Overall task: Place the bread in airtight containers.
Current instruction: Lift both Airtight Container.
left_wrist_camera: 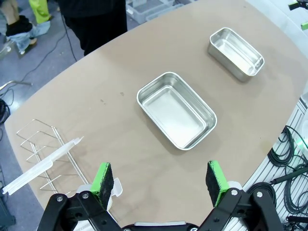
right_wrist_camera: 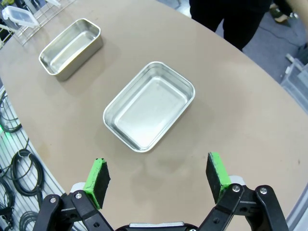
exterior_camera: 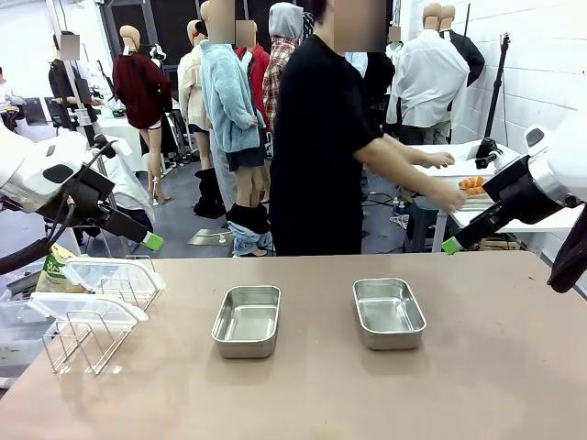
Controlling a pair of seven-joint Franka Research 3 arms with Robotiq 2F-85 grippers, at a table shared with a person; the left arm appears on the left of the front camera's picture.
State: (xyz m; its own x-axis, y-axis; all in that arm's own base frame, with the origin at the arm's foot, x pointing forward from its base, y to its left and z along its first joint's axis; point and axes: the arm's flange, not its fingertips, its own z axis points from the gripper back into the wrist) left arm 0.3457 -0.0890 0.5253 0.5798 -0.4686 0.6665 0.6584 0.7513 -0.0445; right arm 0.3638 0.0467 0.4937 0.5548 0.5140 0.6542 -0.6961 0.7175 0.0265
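Two empty steel airtight containers sit open on the table, the left one (exterior_camera: 246,321) (left_wrist_camera: 176,109) (right_wrist_camera: 71,46) and the right one (exterior_camera: 389,313) (left_wrist_camera: 237,47) (right_wrist_camera: 149,106). Their clear lids (exterior_camera: 87,305) (left_wrist_camera: 43,166) (right_wrist_camera: 19,14) rest on a wire rack. Small golden-orange pieces that look like the bread (exterior_camera: 472,184) lie on a white side table behind, beside the person's hand (exterior_camera: 448,195). My left gripper (exterior_camera: 151,241) (left_wrist_camera: 160,179) hangs open high to the left of the left tin. High to the right of the right tin, my right gripper (exterior_camera: 451,245) (right_wrist_camera: 157,173) is open too, nothing between its fingers.
The wire rack (exterior_camera: 92,316) (left_wrist_camera: 43,149) stands at the table's left edge. A person in black (exterior_camera: 316,137) stands at the far side, turned towards the side table. Cables (left_wrist_camera: 288,154) hang below the table's near edge.
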